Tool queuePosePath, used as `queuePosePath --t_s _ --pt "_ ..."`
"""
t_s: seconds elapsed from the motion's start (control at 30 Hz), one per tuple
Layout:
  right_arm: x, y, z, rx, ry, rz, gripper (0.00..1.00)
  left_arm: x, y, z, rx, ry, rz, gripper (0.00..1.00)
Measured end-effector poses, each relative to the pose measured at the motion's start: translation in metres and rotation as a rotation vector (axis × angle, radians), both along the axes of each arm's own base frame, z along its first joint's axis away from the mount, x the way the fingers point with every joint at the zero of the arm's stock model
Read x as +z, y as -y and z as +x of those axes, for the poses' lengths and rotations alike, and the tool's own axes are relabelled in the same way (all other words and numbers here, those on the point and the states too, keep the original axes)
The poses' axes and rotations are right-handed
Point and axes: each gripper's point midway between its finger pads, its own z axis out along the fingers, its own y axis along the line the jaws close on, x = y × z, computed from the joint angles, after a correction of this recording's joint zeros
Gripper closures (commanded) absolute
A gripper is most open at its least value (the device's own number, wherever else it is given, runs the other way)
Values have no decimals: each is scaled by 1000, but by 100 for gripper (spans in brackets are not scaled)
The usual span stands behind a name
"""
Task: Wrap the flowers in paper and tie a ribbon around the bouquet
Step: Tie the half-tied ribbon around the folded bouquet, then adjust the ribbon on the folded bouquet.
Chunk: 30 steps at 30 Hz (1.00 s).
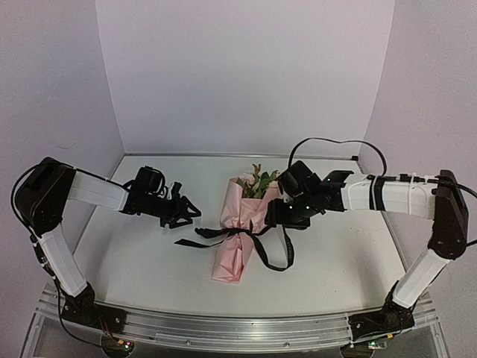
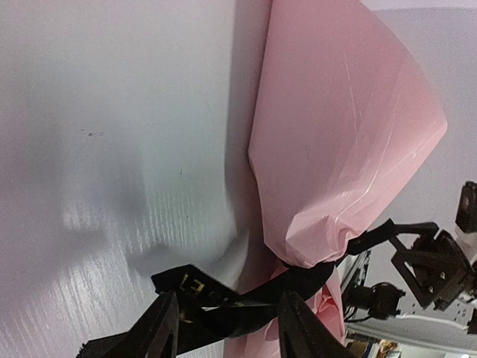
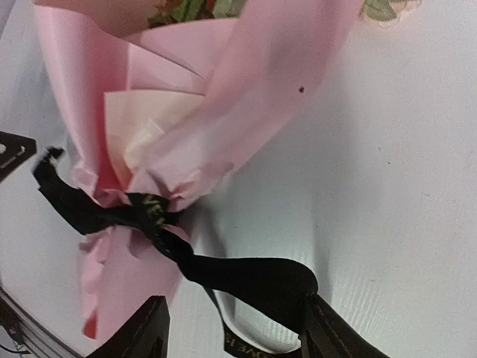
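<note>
Fingers (image 2: 160,328) of our left gripper (image 1: 186,214) stand partly apart, and the ribbon (image 2: 298,282) runs slack through the gap; we see no pinch on it. Our right gripper (image 1: 271,216) is likewise part open, its fingers (image 3: 328,335) flanking a loose black loop without clamping it. Nearest us, the narrow end of the bouquet (image 1: 232,257) points at the near edge of the worktop (image 1: 141,261), about midway between its left and right edges. Farther in, the ribbon cinches the paper (image 3: 223,97) at the waist, with 1 tail trailing left and 1 loop drooping right. Farthest off, the flowers (image 1: 256,181) face the far edge. So the long axis runs near to far, between our 2 grippers: the right one sits just beside the paper, the left well apart. We judge the tie not yet done; the next move calls for working the ribbon into a bow.
</note>
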Motion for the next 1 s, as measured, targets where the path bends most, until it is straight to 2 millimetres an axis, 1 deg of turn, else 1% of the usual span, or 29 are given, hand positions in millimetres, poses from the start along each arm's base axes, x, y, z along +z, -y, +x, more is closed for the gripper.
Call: queuePosePath --t_s 0.1,0.2,0.23,0.3,0.37,0.43,0.53,0.6,0.7,0.83,0.9,1.0 --pt "18 -13 9 -5 29 21 39 6 -9 5 39 30 40 37" --pt "24 -14 12 -16 47 -11 37 16 -18 12 60 79 94 32" --pt "24 -10 13 -24 56 -31 36 20 -19 14 58 95 104 32" --pt "22 -1 13 -40 65 -81 34 34 -17 23 50 143 113 31" --pt "19 9 12 -55 72 -132 33 42 -13 27 33 167 123 31" --pt "18 17 12 -63 75 -170 35 52 3 32 -12 204 130 31" --pt "16 19 10 -51 58 -183 37 61 42 29 -109 256 121 31" --pt "14 11 11 -38 40 -175 37 58 65 22 -174 268 115 31" --pt "8 -15 17 -9 19 -144 38 42 83 11 -250 251 123 31" --pt "-13 -38 21 18 -20 -120 39 18 87 -2 -305 197 149 38" --pt "-25 -46 20 26 -43 -116 41 13 86 -7 -317 184 152 41" --pt "-39 -52 22 27 -67 -117 46 12 86 -10 -326 176 147 47"
